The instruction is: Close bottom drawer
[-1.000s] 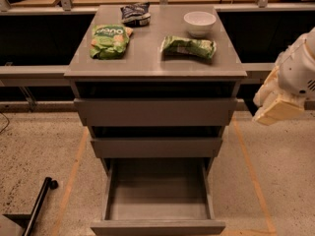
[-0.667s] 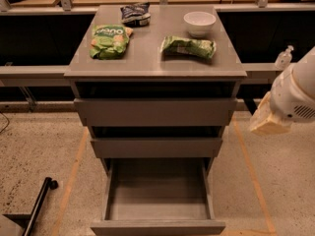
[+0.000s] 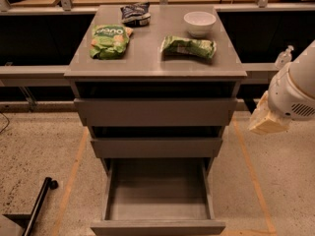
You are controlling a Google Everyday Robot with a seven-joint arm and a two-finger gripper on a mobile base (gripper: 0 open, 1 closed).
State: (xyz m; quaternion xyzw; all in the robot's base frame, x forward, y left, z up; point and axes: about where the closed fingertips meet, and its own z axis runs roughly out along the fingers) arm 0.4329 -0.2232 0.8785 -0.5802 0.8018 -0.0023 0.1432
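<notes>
The bottom drawer [image 3: 158, 196] is pulled far out of the grey cabinet. Its shallow grey box is empty and its flat front panel lies at the lower edge of the view. My gripper [image 3: 268, 121] hangs on the white arm to the right of the cabinet, at about the height of the upper two drawers. It is apart from the cabinet and well above and to the right of the bottom drawer's front.
The top drawer [image 3: 155, 111] and middle drawer [image 3: 156, 146] stand slightly out. On the cabinet top [image 3: 147, 63] lie a green chip bag [image 3: 109, 40], a dark bag [image 3: 135, 12], a white bowl [image 3: 199, 23] and another green bag [image 3: 189, 46]. A black pole [image 3: 37, 210] lies on the floor at the lower left.
My arm and gripper have moved slightly down. The drawers have not moved.
</notes>
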